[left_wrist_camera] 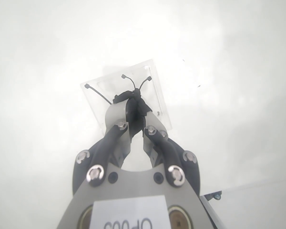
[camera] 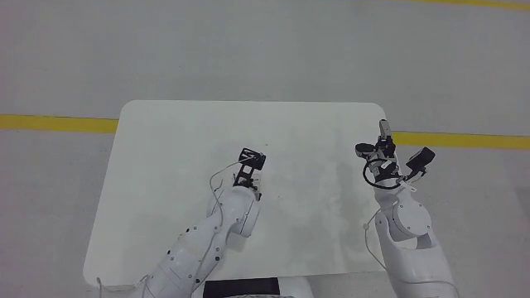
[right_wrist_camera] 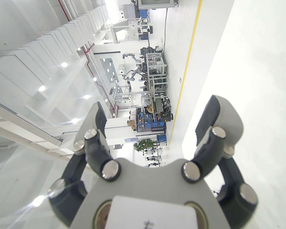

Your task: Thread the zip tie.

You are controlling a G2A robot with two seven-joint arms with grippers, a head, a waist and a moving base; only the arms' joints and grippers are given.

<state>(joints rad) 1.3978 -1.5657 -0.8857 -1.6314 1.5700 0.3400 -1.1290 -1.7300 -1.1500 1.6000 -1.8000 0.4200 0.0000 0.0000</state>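
The left gripper had its two taped fingers pressed together. Two thin black plastic zip ties came out right at its tips. It looked like the gripper was pinching both of them, but I could not be sure. Their little square heads pointed away from the gripper. A third black zip tie lay just beside the tips, with one end hidden under a finger. All three sat over a clear square plastic tray right below the gripper. The tray lay flat on the white worktop.

The right gripper was well apart from the left one, near the worktop's edge. Its fingers were wide apart and held nothing. It pointed out at the room, not at the ties.

I think a few things could go wrong from here. If the left gripper lifted two ties at once, the extra one could drop or get in the way. The ties were thin and smooth, so one could slip or twist in the pinch. The tray looked light, so a bump could push it along. The hole in a tie's head was tiny, so the tail could easily miss it if the two grippers did not line up well.
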